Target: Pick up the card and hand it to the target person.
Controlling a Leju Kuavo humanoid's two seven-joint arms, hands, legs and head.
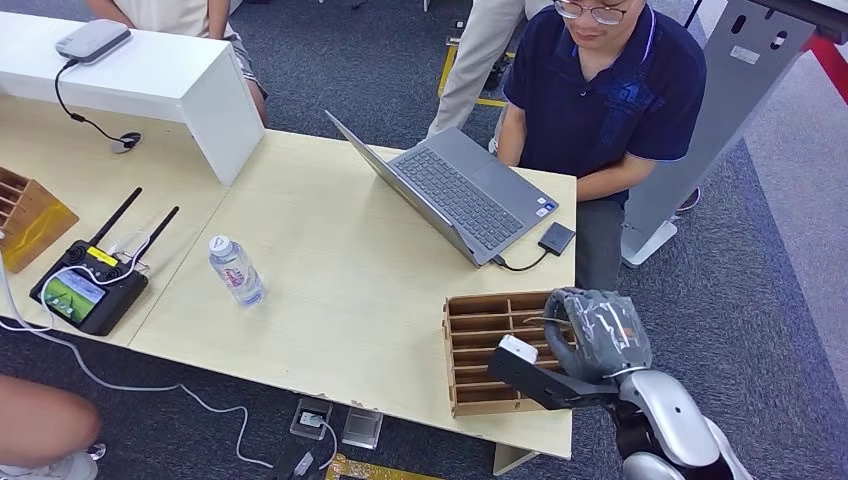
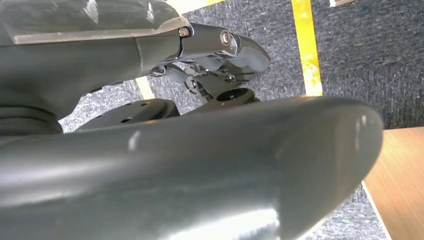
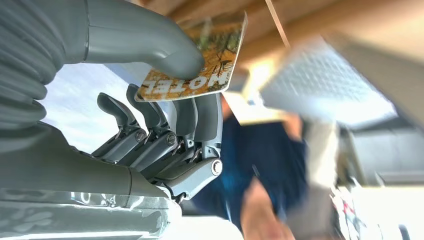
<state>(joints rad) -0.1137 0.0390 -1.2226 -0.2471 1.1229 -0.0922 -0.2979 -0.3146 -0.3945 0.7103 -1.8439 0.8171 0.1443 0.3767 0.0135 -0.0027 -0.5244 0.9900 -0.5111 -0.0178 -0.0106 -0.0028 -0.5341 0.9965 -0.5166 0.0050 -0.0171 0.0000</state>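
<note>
Sitting just beyond the right hand (image 1: 597,335), a person (image 1: 600,95) in a dark shirt faces a laptop (image 1: 455,185) on the table (image 1: 340,290). Directly under that hand stands a slotted wooden rack (image 1: 480,350). Its thumb and fingers (image 3: 205,120) pinch the card (image 3: 210,62); the left hand (image 2: 220,65) hangs over carpet, and I cannot tell its grip.

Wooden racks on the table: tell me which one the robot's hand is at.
The slotted rack near the table's right end, by the laptop. The right hand, pinching the card, hovers there; the other rack sits far left.

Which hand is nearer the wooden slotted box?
Right. The right hand hovers over the wooden slotted box, pinching the card. The left hand hangs over carpet beside the table.
</note>
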